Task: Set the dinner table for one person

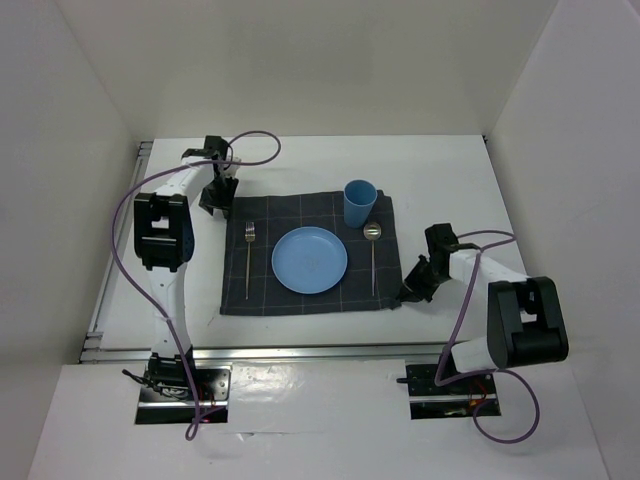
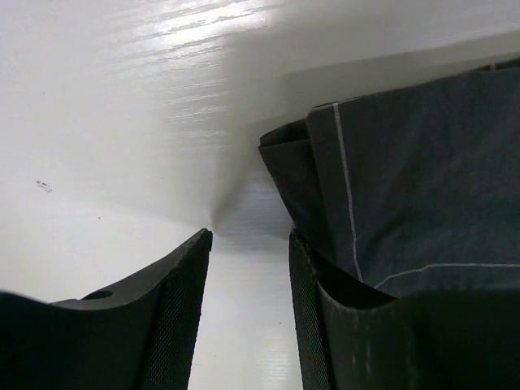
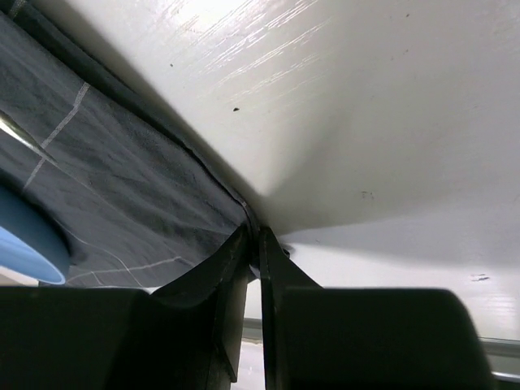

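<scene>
The white dinner table [image 1: 450, 180] carries a dark grey checked cloth [image 1: 300, 300]. On the cloth are a blue plate [image 1: 309, 260], a blue cup [image 1: 359, 203], a fork [image 1: 249, 255] on the left and a spoon [image 1: 373, 250] on the right. My left gripper [image 1: 215, 200] is open at the cloth's far left corner. In the left wrist view [image 2: 250, 236] bare table shows between its fingers and the cloth corner [image 2: 406, 187] lies just outside the right finger. My right gripper [image 1: 408, 293] is shut on the cloth's near right corner [image 3: 253, 236], with the cloth [image 3: 122, 187] to its left.
Metal rails run along the table's left edge [image 1: 118, 250] and front edge [image 1: 300, 350]. White walls enclose the back and both sides. Purple cables loop over both arms. Bare tabletop lies left, right and behind the cloth.
</scene>
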Robot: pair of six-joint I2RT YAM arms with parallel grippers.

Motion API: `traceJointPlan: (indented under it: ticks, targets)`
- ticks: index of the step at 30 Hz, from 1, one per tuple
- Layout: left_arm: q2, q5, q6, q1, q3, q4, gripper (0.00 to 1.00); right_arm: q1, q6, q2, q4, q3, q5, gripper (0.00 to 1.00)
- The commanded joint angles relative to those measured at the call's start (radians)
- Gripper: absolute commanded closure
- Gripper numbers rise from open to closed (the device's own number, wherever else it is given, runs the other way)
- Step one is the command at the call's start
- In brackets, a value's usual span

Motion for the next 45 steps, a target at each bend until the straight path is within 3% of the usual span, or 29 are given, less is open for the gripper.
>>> traceJointPlan:
  ticks: [1, 13, 15, 16, 19, 20, 23, 26, 27, 34, 38, 45]
  targets:
    - [0.018, -0.020, -0.029, 0.005, 0.031, 0.003, 0.49, 0.015, 0.003, 0.009, -0.001, -0.054, 0.063, 0.83]
    - [0.018, -0.039, -0.039, 0.005, 0.041, 0.003, 0.49, 0.015, 0.075, -0.172, -0.117, -0.072, 0.132, 0.90]
    - [0.018, -0.030, -0.039, 0.005, 0.050, 0.003, 0.49, 0.015, 0.088, -0.198, -0.117, -0.083, 0.145, 0.74]
    - [0.018, -0.030, -0.039, 0.005, 0.050, -0.006, 0.49, 0.015, 0.088, -0.198, -0.106, -0.083, 0.145, 0.53]
    - [0.008, -0.039, -0.039, 0.005, 0.050, -0.006, 0.49, 0.015, 0.078, -0.177, -0.093, -0.068, 0.145, 0.41]
    - [-0.003, -0.048, -0.039, 0.005, 0.038, -0.006, 0.49, 0.015, 0.062, -0.168, -0.093, -0.057, 0.145, 0.32]
    - [-0.024, -0.048, -0.039, 0.005, 0.016, -0.016, 0.49, 0.024, 0.036, -0.136, -0.125, 0.018, 0.155, 0.22]
    - [-0.093, -0.060, -0.059, 0.005, -0.013, -0.016, 0.49, 0.024, 0.026, -0.135, -0.195, 0.134, 0.205, 0.02]
    - [-0.116, -0.060, -0.068, 0.017, -0.022, -0.025, 0.49, 0.024, 0.011, -0.146, -0.218, 0.220, 0.231, 0.00]
    - [-0.365, 0.030, -0.097, 0.189, -0.076, -0.083, 0.49, -0.012, -0.166, -0.016, -0.477, 0.640, 0.233, 0.00]
    - [-0.535, 0.029, -0.063, 0.367, -0.185, -0.071, 0.49, -0.023, -0.176, -0.107, -0.531, 0.670, 0.300, 0.00]
    - [-0.777, -0.010, 0.041, 0.519, -0.464, -0.010, 0.48, -0.035, -0.228, -0.174, -0.583, 0.670, 0.300, 0.00]
